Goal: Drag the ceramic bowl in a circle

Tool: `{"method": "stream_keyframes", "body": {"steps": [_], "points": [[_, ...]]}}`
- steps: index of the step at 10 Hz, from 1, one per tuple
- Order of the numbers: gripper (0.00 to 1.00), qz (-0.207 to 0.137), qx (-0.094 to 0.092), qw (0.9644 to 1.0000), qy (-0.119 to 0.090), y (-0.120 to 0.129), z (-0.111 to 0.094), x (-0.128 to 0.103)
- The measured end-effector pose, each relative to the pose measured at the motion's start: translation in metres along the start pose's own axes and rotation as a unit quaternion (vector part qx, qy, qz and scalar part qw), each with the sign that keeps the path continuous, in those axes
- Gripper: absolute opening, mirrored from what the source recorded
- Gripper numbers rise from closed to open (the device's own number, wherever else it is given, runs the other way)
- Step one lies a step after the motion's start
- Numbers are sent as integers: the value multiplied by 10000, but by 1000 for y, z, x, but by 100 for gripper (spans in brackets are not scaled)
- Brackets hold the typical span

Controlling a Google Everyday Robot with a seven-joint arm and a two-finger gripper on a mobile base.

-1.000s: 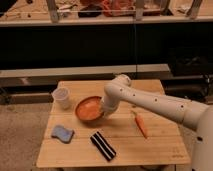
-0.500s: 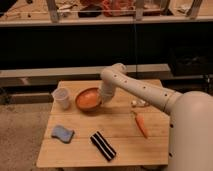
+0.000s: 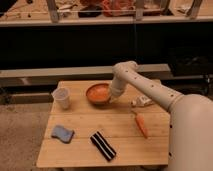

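Altogether six things are counted on the wooden desk (image 3: 80, 120): one ceramic bowl (image 3: 97, 93), one translucent white cup (image 3: 61, 98), one blue sponge (image 3: 62, 133), one black strip with white stripes (image 3: 103, 145), one carrot (image 3: 141, 124) and one small whitish object (image 3: 142, 102) that cannot be made out. The ceramic bowl is set upright toward the desk's far edge, between the cup and the whitish object, and the one gripper (image 3: 111, 98) is seen at the bowl's rim on the side away from the cup. The gripper is closed on that rim
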State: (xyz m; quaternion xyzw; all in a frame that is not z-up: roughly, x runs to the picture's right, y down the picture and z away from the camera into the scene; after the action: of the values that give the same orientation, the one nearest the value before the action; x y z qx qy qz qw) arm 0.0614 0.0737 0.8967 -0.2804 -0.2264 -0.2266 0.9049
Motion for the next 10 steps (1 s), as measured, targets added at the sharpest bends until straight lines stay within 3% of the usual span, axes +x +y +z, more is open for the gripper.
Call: {"method": "stream_keyframes", "body": {"steps": [3, 5, 10], "points": [[1, 560, 78, 9984, 6, 27, -10, 46], [1, 806, 98, 9967, 9, 50, -11, 58], [1, 813, 299, 9962, -96, 138, -18, 19]]}}
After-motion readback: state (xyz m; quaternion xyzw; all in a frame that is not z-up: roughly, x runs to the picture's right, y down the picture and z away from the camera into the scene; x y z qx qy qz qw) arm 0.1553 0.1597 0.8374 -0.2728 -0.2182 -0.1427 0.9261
